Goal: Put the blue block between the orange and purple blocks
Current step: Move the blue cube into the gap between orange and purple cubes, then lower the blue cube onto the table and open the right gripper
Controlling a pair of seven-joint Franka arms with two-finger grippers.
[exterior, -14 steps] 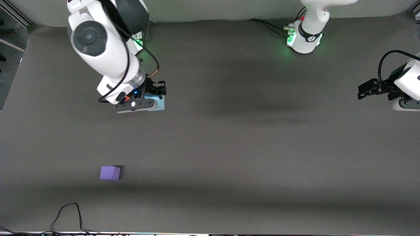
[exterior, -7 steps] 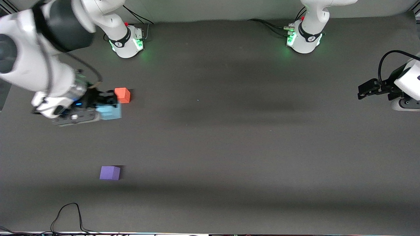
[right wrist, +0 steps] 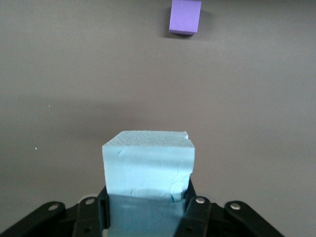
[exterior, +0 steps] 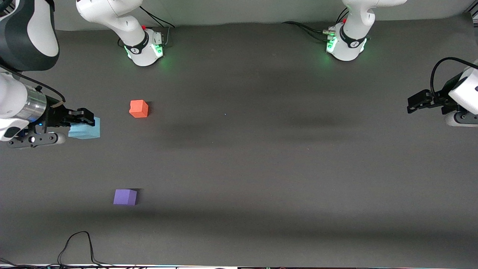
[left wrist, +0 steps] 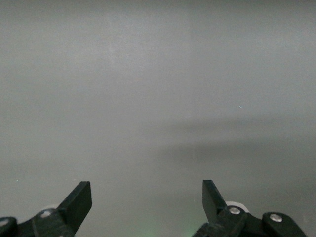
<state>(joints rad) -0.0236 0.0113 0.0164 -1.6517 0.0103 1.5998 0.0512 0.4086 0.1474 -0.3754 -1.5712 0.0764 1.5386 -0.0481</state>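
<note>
Blue block [exterior: 85,129] sits clamped in the right pincer [exterior: 80,121] at the frame's left edge, having swung away from the orange block [exterior: 138,108] it was overlapping in view half a second ago. Purple block [exterior: 125,197] stays lower left on the worktop [exterior: 261,168]. Left pincer [exterior: 418,101] waits at the right edge, jaws spread wide and empty.

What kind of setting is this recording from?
Probably a robotics lab bench: two fixed arm bases on a table under plain dark matting, bare except for foam cubes, the orange block, purple block and blue block held by the right gripper.
</note>
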